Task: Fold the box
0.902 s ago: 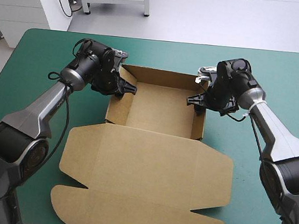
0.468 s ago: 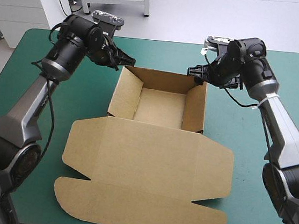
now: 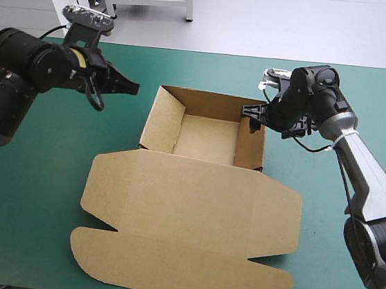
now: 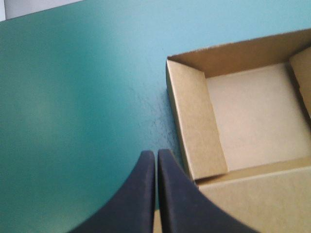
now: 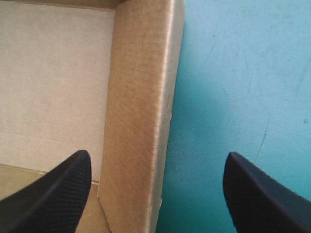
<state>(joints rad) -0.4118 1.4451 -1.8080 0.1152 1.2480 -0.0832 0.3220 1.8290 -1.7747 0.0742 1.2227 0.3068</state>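
Surface: table [image 3: 208, 69] under a teal-green cover, bare apart from the one item.
Item: box [image 3: 188, 186] [image 4: 248, 111] [image 5: 141, 107], a cut sheet of brown board, partly formed.
Tray: tray [image 3: 208, 138] with four walls raised and open on top. It stands toward the table's far edge, about midway between the left and right edges.
Lid: lid [image 3: 187, 255], flat on the cover. It runs from the tray's near wall almost to the table's near edge, with its rounded flaps spread out.
Left gripper: left gripper [image 3: 131, 87] [image 4: 156, 154], raised over the bare cover beside the tray's left wall, toward the far-left part of the table. Its black fingers [image 4: 141, 194] are pressed together in one point, with nothing between them and clear of the board.
Right gripper: right gripper [image 3: 252, 116] [image 5: 156, 154], at the far end of the tray's right wall. Its fingers are spread wide and straddle that wall, one finger [image 5: 53, 194] over the tray's floor and the other over the cover outside. Neither visibly touches the wall.
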